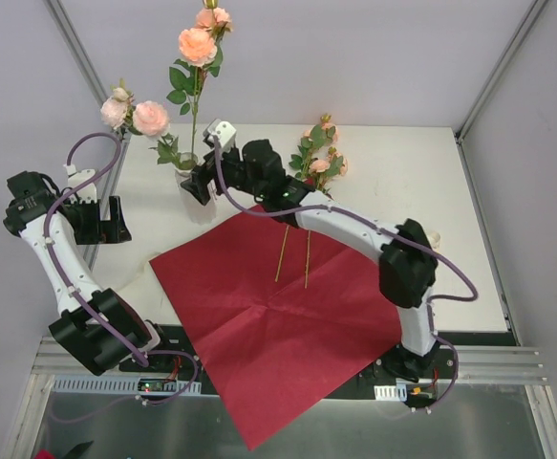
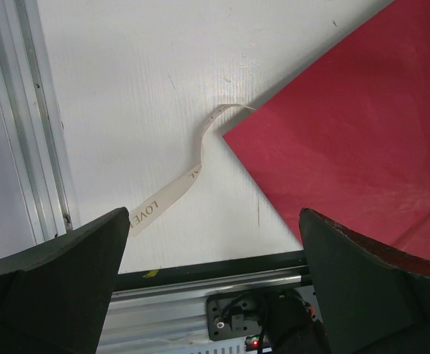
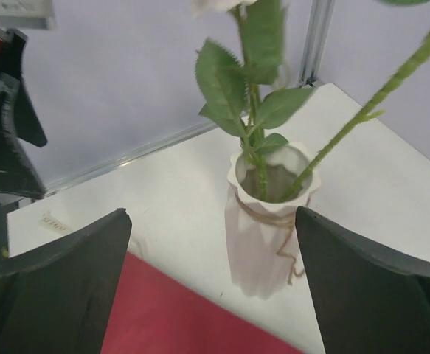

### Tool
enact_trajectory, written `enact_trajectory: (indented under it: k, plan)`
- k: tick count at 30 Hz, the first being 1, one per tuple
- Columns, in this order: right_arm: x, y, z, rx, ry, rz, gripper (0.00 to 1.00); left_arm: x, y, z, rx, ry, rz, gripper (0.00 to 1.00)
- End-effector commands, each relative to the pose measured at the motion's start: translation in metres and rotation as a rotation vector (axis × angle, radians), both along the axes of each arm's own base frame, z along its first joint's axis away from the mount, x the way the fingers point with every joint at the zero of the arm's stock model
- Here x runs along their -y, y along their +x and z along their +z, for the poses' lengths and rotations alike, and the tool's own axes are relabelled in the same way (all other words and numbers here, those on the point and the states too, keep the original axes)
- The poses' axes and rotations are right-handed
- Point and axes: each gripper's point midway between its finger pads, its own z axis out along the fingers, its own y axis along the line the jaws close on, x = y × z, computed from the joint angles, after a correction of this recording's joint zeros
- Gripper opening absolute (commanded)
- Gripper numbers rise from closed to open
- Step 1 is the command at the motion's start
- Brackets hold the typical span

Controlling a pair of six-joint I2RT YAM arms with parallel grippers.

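You work on a white table [image 1: 393,182] inside a booth with pale grey walls [image 1: 354,57] and aluminium posts in the corners. A red sheet [image 1: 268,335] lies flat on the table, and one corner of it reaches over the near edge. Two thin stems [image 1: 307,258] lie side by side on the sheet. Behind the right arm there is a small spray of pink flowers [image 1: 321,158].

The vase [image 3: 270,221] is white and ribbed, with twine around its neck. It stands upright at the far left part of the table, just beyond the red sheet, and it holds green stems with pink roses [image 1: 197,45] high above it.

The right gripper [image 3: 211,217] is stretched across the sheet to this vase. Its fingers are wide apart and they grasp nothing. In the right wrist view the vase stands ahead between them, nearer to the right finger – you cannot tell from the pictures if that finger touches it.

The left gripper [image 2: 211,221] is at the left side of the table, also spread apart and holding nothing. Under it lies a cream ribbon [image 2: 189,177] with the word LOVE printed on it – the ribbon curls over the bare table and ends just beside a corner of the red sheet.
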Motion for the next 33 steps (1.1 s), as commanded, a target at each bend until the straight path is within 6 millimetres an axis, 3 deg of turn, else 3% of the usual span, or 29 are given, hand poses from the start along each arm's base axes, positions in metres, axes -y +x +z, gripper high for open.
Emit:
enact_trajectory:
  k: [1,2,4,5,6,7,8,9,10,11,13,21,33]
  plan:
    - [0.060,-0.023,0.068,-0.053,-0.033,-0.081,0.96,0.003,-0.001,0.001,0.015,-0.021,-0.020,0.99]
    - [0.080,-0.018,0.061,-0.147,-0.024,-0.173,0.96,0.002,-0.001,0.001,0.015,-0.017,-0.021,0.99]
    - [0.098,-0.031,0.025,-0.188,-0.134,-0.112,0.96,0.001,-0.001,0.001,0.017,-0.011,-0.023,0.99]
    - [0.121,-0.024,0.024,-0.229,-0.115,-0.160,0.96,0.002,-0.001,0.001,0.018,-0.008,-0.024,0.99]
    - [0.138,-0.020,-0.016,-0.313,-0.174,-0.204,0.96,0.002,-0.002,0.000,0.014,-0.006,-0.025,0.99]
    - [0.153,-0.014,-0.029,-0.375,-0.190,-0.257,0.96,0.002,-0.003,0.000,0.014,-0.005,-0.026,0.99]
    - [0.178,0.006,-0.049,-0.435,-0.219,-0.362,0.96,0.002,-0.004,-0.002,0.011,-0.007,-0.023,0.99]
    - [0.201,0.005,-0.077,-0.536,-0.289,-0.456,0.98,0.002,-0.005,-0.003,0.009,-0.008,-0.024,0.99]
    - [0.223,0.017,-0.099,-0.555,-0.351,-0.584,0.99,0.002,-0.005,-0.003,0.013,-0.007,-0.023,0.99]
    - [0.243,0.018,-0.116,-0.593,-0.411,-0.661,0.96,0.003,-0.006,-0.006,0.008,-0.014,-0.024,0.99]
    - [0.259,0.024,-0.138,-0.603,-0.500,-0.756,0.96,0.003,-0.005,-0.009,0.003,-0.024,-0.026,0.99]
    - [0.296,0.047,-0.179,-0.638,-0.675,-1.014,0.85,0.003,-0.009,-0.016,-0.014,-0.017,-0.026,0.99]
    - [0.296,0.086,-0.229,-0.720,-0.615,-1.084,0.76,0.006,-0.017,-0.030,-0.038,-0.016,-0.033,0.99]
